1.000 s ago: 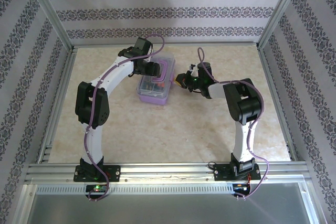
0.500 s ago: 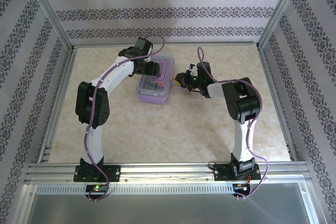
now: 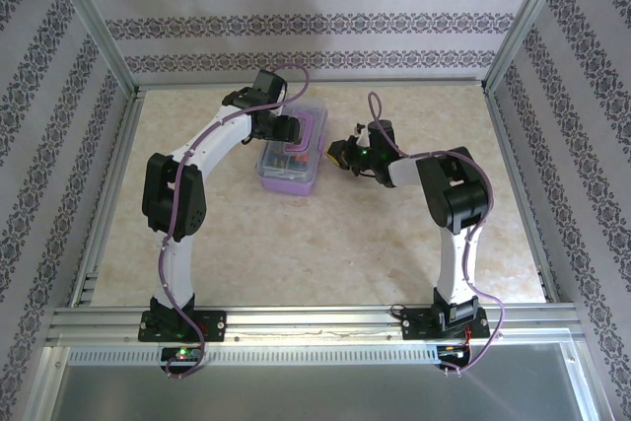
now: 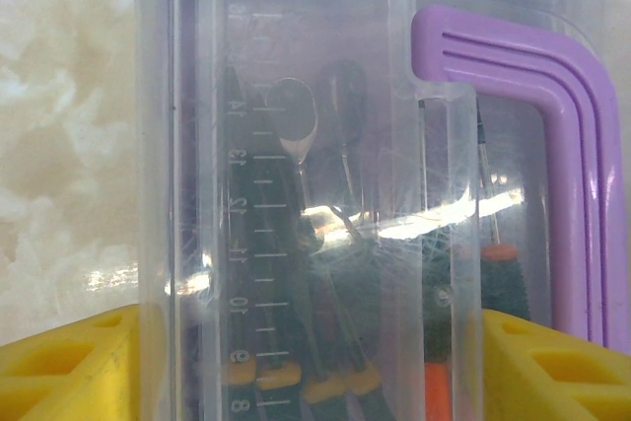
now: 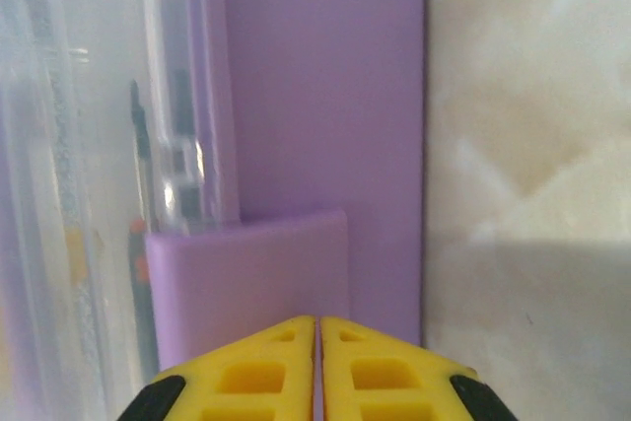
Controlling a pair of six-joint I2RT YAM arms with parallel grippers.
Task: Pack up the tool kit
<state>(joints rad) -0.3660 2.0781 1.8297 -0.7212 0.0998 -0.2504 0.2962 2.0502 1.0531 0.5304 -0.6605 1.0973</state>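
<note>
Left wrist view: the left pincer (image 4: pixel 311 332) clamps the tool kit (image 4: pixel 325 96) across a raised band of its clear lid. Its jaws are set wide with a yellow finger on each side, screwdrivers (image 4: pixel 286 244) lie under the lid straight ahead, and the purple handle (image 4: pixel 577 145) is ahead to the right. Right wrist view has the right pincer (image 5: pixel 317 327) closed on nothing, its tips right at a lilac tab (image 5: pixel 246 273) on the kit's side, with bare table (image 5: pixel 523 145) ahead to the right.
</note>
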